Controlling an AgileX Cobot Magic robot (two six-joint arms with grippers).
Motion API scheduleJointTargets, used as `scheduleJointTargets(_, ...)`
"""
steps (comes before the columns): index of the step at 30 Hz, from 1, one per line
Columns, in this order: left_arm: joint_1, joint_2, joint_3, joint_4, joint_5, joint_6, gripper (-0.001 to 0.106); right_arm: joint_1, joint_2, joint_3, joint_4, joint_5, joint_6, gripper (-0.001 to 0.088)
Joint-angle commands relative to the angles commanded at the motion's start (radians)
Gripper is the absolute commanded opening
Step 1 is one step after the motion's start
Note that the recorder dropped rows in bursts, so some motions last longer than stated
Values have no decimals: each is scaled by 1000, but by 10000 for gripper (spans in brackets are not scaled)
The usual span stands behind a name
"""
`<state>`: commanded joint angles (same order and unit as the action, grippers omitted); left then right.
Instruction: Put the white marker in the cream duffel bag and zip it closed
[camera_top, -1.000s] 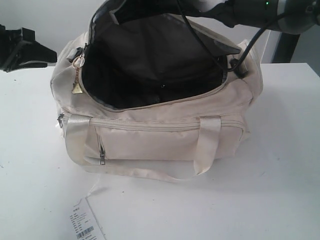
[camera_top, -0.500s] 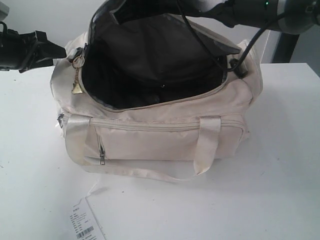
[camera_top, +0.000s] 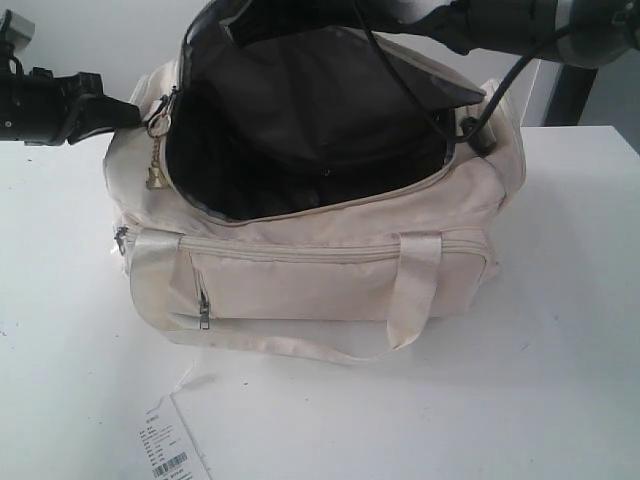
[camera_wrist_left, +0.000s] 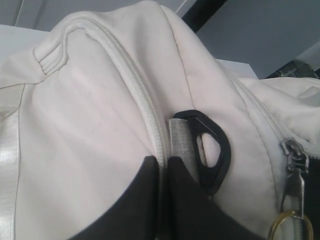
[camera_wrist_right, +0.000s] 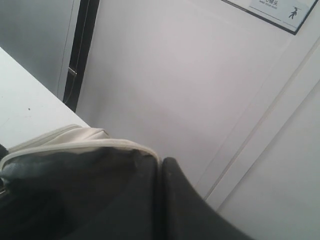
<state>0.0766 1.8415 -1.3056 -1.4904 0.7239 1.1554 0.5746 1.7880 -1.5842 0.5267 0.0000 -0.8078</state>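
A white table (camera_top: 560, 390) fills the lower frame; a pale wall (camera_top: 90, 30) stands behind, a dark post (camera_top: 572, 95) at upper right.

Open cream duffel bag (camera_top: 320, 285) mouth, black cable (camera_top: 395, 85) across its right

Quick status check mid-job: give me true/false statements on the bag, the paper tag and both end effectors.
The cream duffel bag has its top open, dark lining showing. True.
The paper tag lies inside the bag. False: it lies on the table, in front of the bag.
The left end effector has its fingers spread wide. False: they are shut together beside the black strap ring.
The right end effector is shut on the bag's raised flap. True.
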Motion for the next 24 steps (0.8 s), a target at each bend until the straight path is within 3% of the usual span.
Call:
scheduleJointTargets(10, 0, 0, 0, -4, -23, 0, 0, 0, 0, 0, 0, 12, 46, 0)
scheduleJointTargets(19, 0, 0, 0, -11, -25, 0, 0, 2, -28, 0, 35, 244, 79, 0)
scheduleJointTargets(24, 4, 0, 0, -11, -27, 0, 0, 2, -29, 0, -18, 404, 58, 0)
